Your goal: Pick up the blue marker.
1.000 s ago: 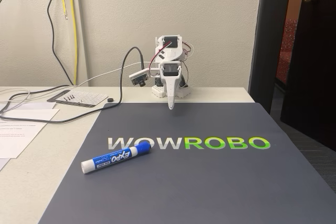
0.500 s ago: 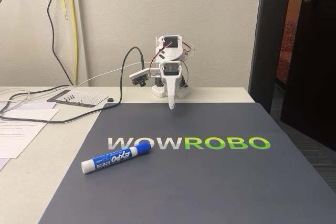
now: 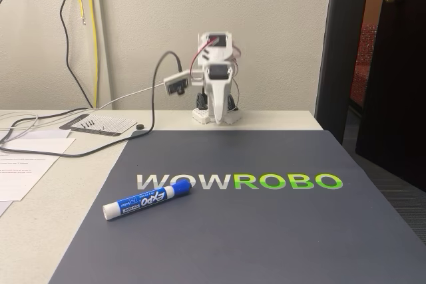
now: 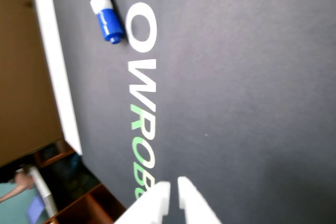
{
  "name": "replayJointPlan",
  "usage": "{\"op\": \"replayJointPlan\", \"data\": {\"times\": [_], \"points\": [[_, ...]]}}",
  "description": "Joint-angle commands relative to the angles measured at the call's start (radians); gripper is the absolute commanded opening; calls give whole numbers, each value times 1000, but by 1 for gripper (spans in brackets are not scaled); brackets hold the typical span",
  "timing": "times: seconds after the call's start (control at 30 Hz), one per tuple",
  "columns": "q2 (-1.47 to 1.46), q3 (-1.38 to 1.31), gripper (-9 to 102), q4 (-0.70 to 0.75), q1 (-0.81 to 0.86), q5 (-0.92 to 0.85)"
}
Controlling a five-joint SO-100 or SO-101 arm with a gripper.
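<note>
The blue marker [image 3: 146,201] lies flat on the dark grey mat [image 3: 266,231], at its front left just under the "WOW" lettering, blue cap toward the right. In the wrist view the blue marker [image 4: 105,9] shows at the top left, cap end down. My white gripper [image 3: 217,119] hangs tip-down at the mat's far edge, well behind the marker and to its right in the fixed view. In the wrist view the gripper [image 4: 173,183] enters from the bottom. Its fingers stand almost together with nothing between them.
White papers [image 3: 26,164] and black cables [image 3: 80,147] lie on the table left of the mat. A small grey pad [image 3: 100,123] sits at the back left. A dark door [image 3: 393,64] stands beyond the table's right edge.
The arm has lifted, so the gripper tip is higher and further back than before. The wrist camera beside it has risen too. The marker has not moved.
</note>
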Motion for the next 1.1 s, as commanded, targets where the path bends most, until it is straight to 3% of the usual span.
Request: {"op": "replayJointPlan", "data": {"times": [0.0,0.37,0.93,1.07], "points": [[-192,-232,0,51,2,-21],[-646,-738,0,176,8,-229],[-1287,-1440,0,250,109,-966],[-1384,-1523,4,235,146,-1068]]}}
